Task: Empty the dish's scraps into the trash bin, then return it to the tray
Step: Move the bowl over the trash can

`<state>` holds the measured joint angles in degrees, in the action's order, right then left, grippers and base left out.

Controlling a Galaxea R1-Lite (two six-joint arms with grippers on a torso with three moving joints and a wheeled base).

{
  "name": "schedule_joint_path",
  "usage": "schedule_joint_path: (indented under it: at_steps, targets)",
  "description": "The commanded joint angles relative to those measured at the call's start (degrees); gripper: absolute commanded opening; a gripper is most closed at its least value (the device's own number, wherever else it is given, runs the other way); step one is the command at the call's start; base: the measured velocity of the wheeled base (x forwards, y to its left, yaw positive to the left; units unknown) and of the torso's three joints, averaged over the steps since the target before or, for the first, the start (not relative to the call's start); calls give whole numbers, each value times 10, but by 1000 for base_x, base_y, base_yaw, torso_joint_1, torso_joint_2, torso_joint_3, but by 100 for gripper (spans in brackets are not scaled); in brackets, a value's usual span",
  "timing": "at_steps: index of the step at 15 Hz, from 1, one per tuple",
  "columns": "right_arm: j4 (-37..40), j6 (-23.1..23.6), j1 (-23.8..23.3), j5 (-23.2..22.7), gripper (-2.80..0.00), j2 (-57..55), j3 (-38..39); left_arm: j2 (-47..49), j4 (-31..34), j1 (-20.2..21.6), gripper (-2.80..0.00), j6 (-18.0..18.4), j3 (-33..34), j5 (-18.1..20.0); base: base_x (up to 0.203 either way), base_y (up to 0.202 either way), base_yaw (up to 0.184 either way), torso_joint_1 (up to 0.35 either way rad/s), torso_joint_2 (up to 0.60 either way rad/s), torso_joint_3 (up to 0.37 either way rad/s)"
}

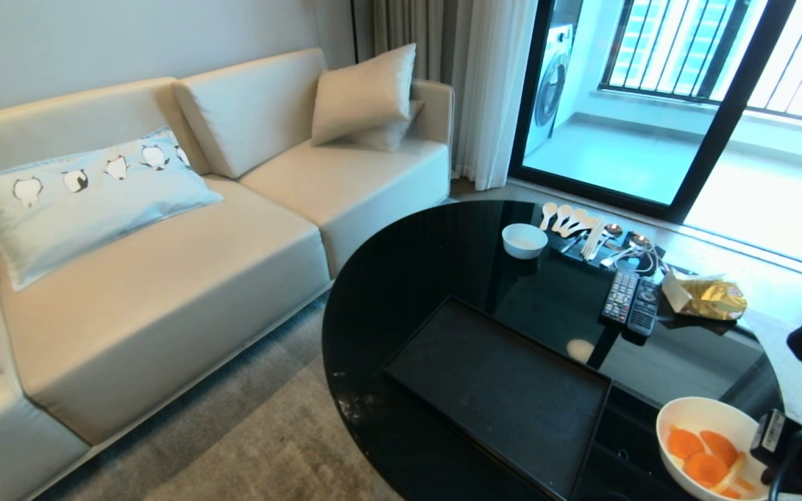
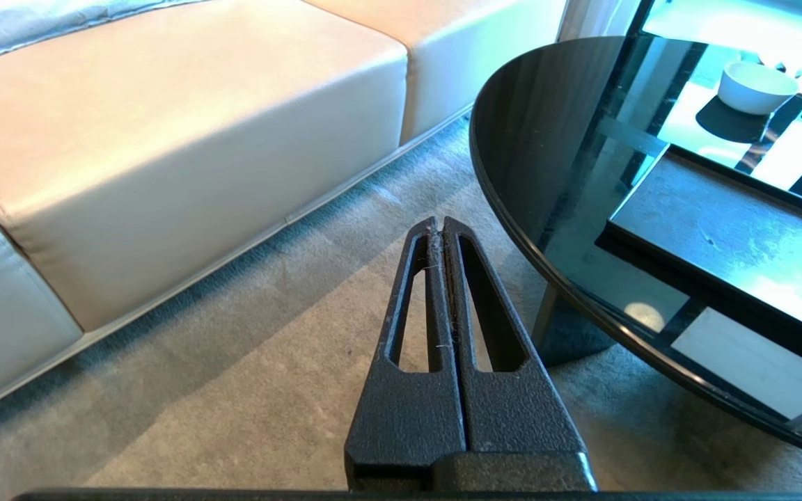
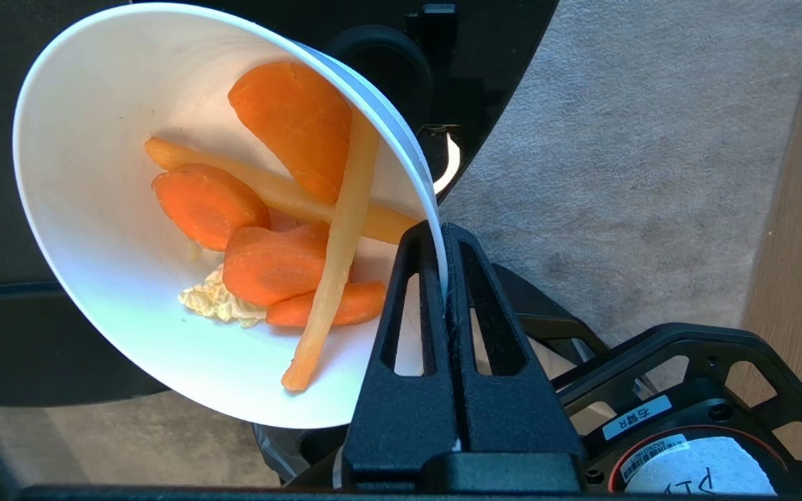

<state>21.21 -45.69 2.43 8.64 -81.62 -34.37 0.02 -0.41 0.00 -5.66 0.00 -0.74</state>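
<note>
The dish (image 3: 129, 209) is sitting tilted in the right hand (image 3: 446, 236), whose fingers are pinching its rim, just past the desk (image 1: 443, 264) edge by the tray (image 1: 505, 390). Both the head view and the right wrist view are showing pale strips among the scraps (image 3: 282, 209). The left hand (image 2: 443, 229), fingers pressed together, is hanging over carpet (image 2: 234, 376), probably idle.
</note>
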Motion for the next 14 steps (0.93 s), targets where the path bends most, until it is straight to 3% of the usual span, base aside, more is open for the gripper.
schedule_joint_path:
  at_steps: [1, 5, 14]
  targets:
    - [1, -3, 0, 1, -280, 8, 4, 0, 0, 0, -280, 0, 0, 0, 0, 0, 0, 0, 0, 0]
    - [2, -3, 1, 0, -280, 20, 8, 0, 0, 0, -280, 0, 0, 0, 0, 0, 0, 0, 0, 0]
    - [2, -1, 1, 1, -280, 32, 19, 0, 0, 0, -280, 0, 0, 0, -180, 0, -1, 4, 3, 2]
